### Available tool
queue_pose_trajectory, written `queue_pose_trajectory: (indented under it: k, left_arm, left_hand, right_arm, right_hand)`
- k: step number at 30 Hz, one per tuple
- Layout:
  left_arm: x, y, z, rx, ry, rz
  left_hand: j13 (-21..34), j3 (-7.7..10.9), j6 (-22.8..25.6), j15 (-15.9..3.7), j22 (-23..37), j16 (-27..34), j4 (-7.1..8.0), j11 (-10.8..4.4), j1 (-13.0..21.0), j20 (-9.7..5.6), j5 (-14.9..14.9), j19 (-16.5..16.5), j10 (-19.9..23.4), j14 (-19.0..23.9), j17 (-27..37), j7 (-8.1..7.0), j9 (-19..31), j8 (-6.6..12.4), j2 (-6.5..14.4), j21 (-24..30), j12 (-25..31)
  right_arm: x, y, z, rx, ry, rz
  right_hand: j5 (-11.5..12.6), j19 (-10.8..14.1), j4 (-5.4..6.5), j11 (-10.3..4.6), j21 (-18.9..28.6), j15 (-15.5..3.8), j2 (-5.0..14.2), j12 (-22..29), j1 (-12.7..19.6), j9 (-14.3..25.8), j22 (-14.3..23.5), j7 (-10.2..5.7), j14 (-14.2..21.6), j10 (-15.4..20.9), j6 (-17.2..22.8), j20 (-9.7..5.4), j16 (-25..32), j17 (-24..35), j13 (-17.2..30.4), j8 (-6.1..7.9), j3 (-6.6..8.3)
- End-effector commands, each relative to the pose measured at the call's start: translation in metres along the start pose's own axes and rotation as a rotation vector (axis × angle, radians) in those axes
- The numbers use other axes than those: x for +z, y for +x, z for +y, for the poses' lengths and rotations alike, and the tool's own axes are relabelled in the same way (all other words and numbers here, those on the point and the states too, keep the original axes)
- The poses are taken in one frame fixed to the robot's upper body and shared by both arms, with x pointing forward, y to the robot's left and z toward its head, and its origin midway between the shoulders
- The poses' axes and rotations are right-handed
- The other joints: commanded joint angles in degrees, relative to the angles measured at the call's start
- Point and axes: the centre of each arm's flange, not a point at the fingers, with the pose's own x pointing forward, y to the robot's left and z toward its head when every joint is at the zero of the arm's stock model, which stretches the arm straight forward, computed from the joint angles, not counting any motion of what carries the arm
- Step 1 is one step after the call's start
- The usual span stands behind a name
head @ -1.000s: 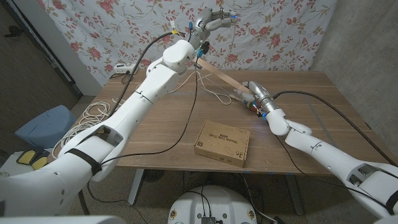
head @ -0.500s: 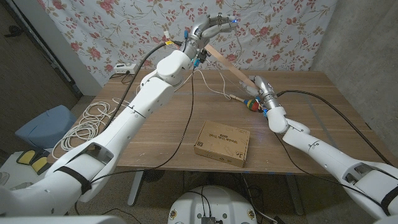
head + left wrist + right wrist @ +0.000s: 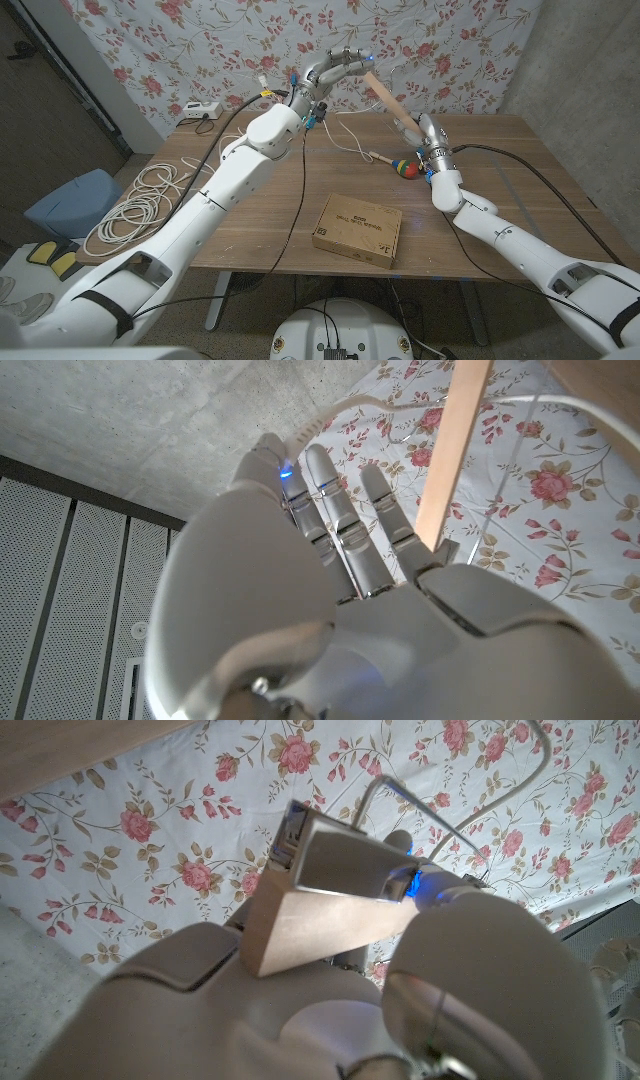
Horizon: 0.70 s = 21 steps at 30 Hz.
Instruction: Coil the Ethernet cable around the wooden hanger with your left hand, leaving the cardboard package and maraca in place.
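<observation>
My left hand (image 3: 345, 62) is raised high in front of the floral cloth, fingers curled, with the thin white Ethernet cable (image 3: 352, 145) hanging from it to the table. In the left wrist view the cable (image 3: 335, 412) crosses the fingertips (image 3: 322, 470) beside the wooden hanger (image 3: 455, 450). My right hand (image 3: 428, 138) grips the lower end of the hanger (image 3: 389, 98), which slants up toward the left hand. The right wrist view shows that hanger end (image 3: 315, 895) clamped in the hand. The maraca (image 3: 402, 167) lies on the table just below the right hand. The cardboard package (image 3: 358, 230) sits near the front edge.
A loose coil of white cord (image 3: 135, 200) lies on the table, by its left edge. A white power strip (image 3: 200, 110) sits at the far left corner. The floral cloth (image 3: 470, 50) hangs close behind both hands.
The right hand has risen and the left has sunk slightly. The hanger now slants more steeply, and the left hand has moved right, above its upper end. The maraca is uncovered.
</observation>
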Motion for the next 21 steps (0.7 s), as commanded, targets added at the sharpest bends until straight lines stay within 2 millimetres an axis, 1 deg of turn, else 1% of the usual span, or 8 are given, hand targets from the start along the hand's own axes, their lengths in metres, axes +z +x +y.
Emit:
queue_pose_trajectory:
  k: [1, 6, 8, 9, 11, 14, 18, 21]
  left_arm:
    - [-0.039, -0.022, 0.003, 0.028, -0.073, 0.084]
    - [-0.051, -0.028, 0.006, 0.045, -0.095, 0.109]
    - [-0.054, -0.031, 0.007, 0.051, -0.103, 0.115]
    - [-0.057, -0.033, 0.008, 0.056, -0.108, 0.118]
    - [-0.060, -0.037, 0.010, 0.069, -0.114, 0.125]
    - [-0.065, -0.045, 0.016, 0.100, -0.125, 0.130]
    - [-0.069, -0.057, 0.026, 0.152, -0.133, 0.134]
    - [-0.073, -0.063, 0.033, 0.185, -0.141, 0.138]
  left_hand:
    - [14.1, -0.18, 0.6, -5.07, 0.1, -0.1, -0.02, -3.28, 1.0, 0.09, 0.6, -0.1, 3.9, 0.5, 0.2, 0.56, 0.4, 0.47, 1.0, 0.6, 0.3]
    - [14.4, -0.34, 0.4, -5.01, 0.0, -0.3, 0.11, -3.19, 1.0, 0.08, 0.6, -0.1, 4.0, 0.5, 0.3, 0.76, 0.5, 0.42, 1.1, 0.8, 0.3]
    - [14.5, -0.36, 0.5, -5.06, 0.0, -0.3, 0.12, -3.30, 1.0, 0.10, 0.7, -0.1, 4.1, 0.6, 0.3, 0.63, 0.5, 0.45, 1.1, 0.9, 0.3]
    - [14.5, -0.38, 0.4, -5.05, 0.0, -0.4, 0.12, -3.24, 1.0, 0.10, 0.7, -0.1, 4.0, 0.5, 0.4, 0.50, 0.5, 0.42, 1.1, 0.9, 0.3]
    - [14.6, -0.43, 0.5, -5.03, 0.0, -0.4, 0.16, -3.14, 1.0, 0.14, 0.7, -0.2, 4.0, 0.5, 0.4, 0.47, 0.5, 0.44, 1.1, 0.9, 0.2]
    - [14.8, -0.49, 0.5, -5.01, 0.0, -0.5, 0.21, -2.96, 1.0, 0.17, 0.7, -0.2, 3.9, 0.6, 0.4, 0.61, 0.5, 0.45, 1.1, 1.0, 0.2]
    - [15.0, -0.56, 0.5, -5.04, -0.1, -0.6, 0.24, -2.96, 1.1, 0.18, 0.8, -0.3, 3.9, 0.6, 0.5, 0.47, 0.5, 0.48, 1.2, 1.2, 0.1]
    - [15.2, -0.66, 0.7, -5.05, -0.1, -0.7, 0.27, -3.13, 1.1, 0.26, 0.8, -0.4, 4.0, 0.6, 0.6, 0.71, 0.5, 0.53, 1.2, 1.3, 0.1]
  right_arm:
    - [-0.001, 0.002, -0.013, -0.104, 0.019, -0.003]
    - [-0.002, 0.002, -0.017, -0.147, 0.026, 0.003]
    - [-0.003, 0.001, -0.020, -0.162, 0.028, 0.005]
    - [-0.004, 0.001, -0.021, -0.171, 0.028, 0.007]
    - [-0.005, -0.001, -0.023, -0.184, 0.030, 0.006]
    - [-0.008, -0.004, -0.026, -0.209, 0.035, 0.011]
    - [-0.013, -0.008, -0.030, -0.236, 0.060, 0.022]
    - [-0.016, -0.009, -0.031, -0.252, 0.080, 0.021]
  right_hand:
    - [0.2, 0.0, 0.06, -0.56, 0.4, -5.01, 12.27, 9.3, -11.8, 0.2, -0.1, 0.43, -0.2, -0.1, 0.3, -0.01, 0.2, 0.2, 1.9, 0.50, 0.50]
    - [0.2, 0.1, 0.06, -0.63, 0.5, -5.02, 12.28, 9.3, -11.8, -0.3, -0.1, 0.46, -0.2, -0.1, 0.5, 0.00, 0.2, 0.2, 1.8, 0.45, 0.51]
    - [0.2, 0.1, 0.06, -0.76, 0.5, -5.02, 12.27, 9.3, -11.8, 0.0, -0.1, 0.48, -0.2, -0.2, 0.3, 0.03, 0.2, 0.2, 1.8, 0.65, 0.52]
    - [0.2, 0.1, 0.07, -0.53, 0.5, -5.02, 12.27, 9.3, -11.8, 0.0, -0.1, 0.48, -0.2, -0.2, 0.3, -0.04, 0.2, 0.2, 1.8, 0.71, 0.51]
    - [0.2, 0.0, 0.08, -0.58, 0.5, -5.02, 12.28, 9.3, -11.8, -0.1, -0.1, 0.45, -0.2, -0.2, 0.3, 0.01, 0.2, 0.2, 1.8, 0.74, 0.52]
    - [0.2, -0.1, 0.08, -0.79, 0.5, -5.02, 12.27, 9.3, -11.8, -0.1, -0.1, 0.28, -0.2, -0.3, 0.1, -0.11, 0.2, 0.2, 1.8, 0.74, 0.52]
    - [0.2, -0.1, 0.10, -0.76, 0.4, -5.03, 12.26, 9.3, -11.9, -0.1, -0.1, 0.37, -0.2, -0.4, -0.1, -0.13, 0.2, 0.2, 1.8, 0.87, 0.53]
    - [0.2, -0.1, 0.12, -0.63, 0.4, -5.03, 12.26, 9.3, -11.9, -0.4, -0.1, 0.39, -0.3, -0.6, -0.1, -0.18, 0.2, 0.2, 1.8, 0.79, 0.53]
